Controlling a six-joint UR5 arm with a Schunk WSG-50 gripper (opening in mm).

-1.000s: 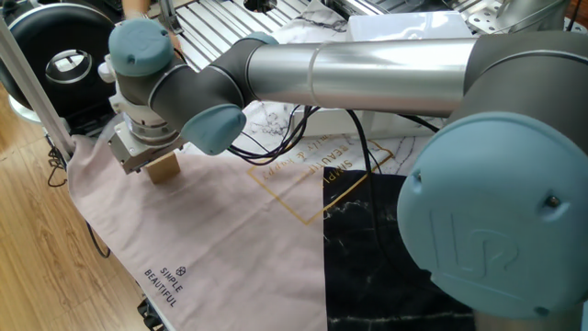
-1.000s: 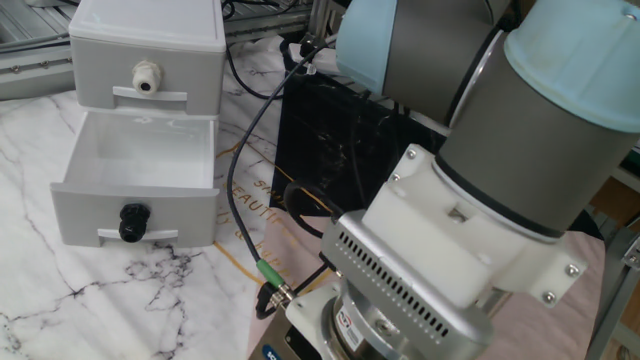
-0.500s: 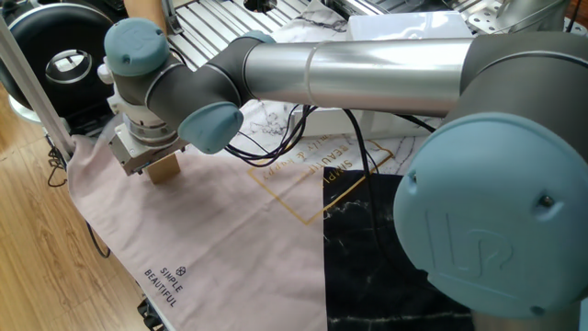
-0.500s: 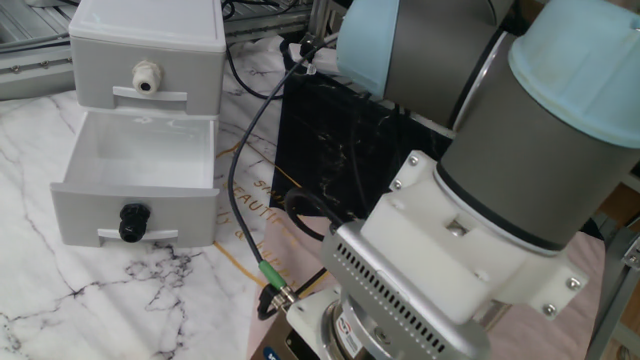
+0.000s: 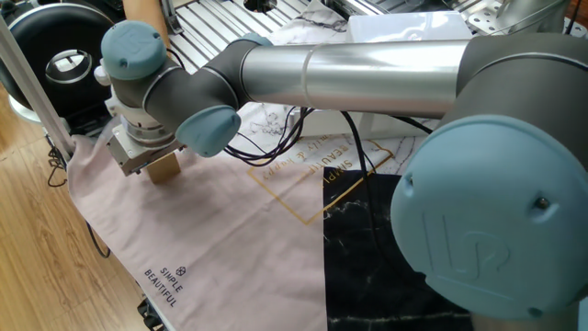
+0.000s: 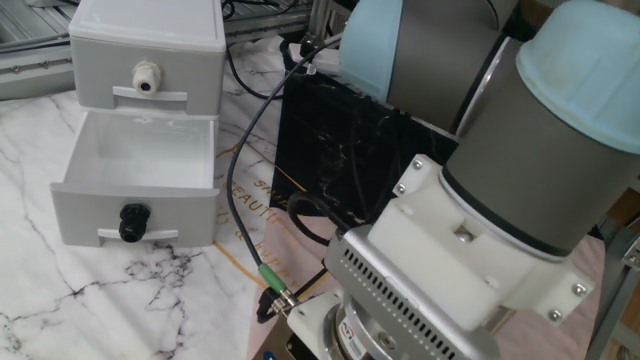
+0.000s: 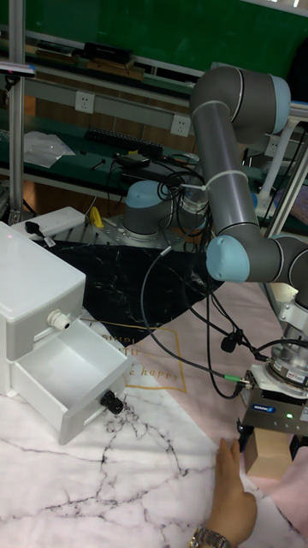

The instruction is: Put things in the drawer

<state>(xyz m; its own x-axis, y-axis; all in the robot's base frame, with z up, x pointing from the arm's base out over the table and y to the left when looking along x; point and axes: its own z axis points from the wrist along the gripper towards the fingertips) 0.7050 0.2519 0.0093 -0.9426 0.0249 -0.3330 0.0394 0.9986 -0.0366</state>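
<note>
The light-brown wooden block [image 5: 167, 169] sits on the pink cloth at the left of one fixed view, under my gripper [image 5: 152, 165]. In the tall fixed view the block [image 7: 270, 459] lies between the two dark fingers [image 7: 245, 442], and my gripper [image 7: 270, 445] looks shut on it, low over the cloth. The white drawer [image 6: 135, 205] with its black knob stands pulled out and nothing shows inside it; the drawer [image 7: 62, 382] is far to the left of the gripper. In the other fixed view the fingers are hidden by the wrist.
A person's hand [image 7: 231, 501] rests on the table right beside the block. A closed upper drawer [image 6: 148, 62] tops the white cabinet. Black cables [image 7: 184, 342] trail across a black marble mat [image 6: 340, 150] and the pink cloth [image 5: 211, 239].
The wrist has shifted slightly while the block stays in the same spot on the cloth. The drawer has not moved.
</note>
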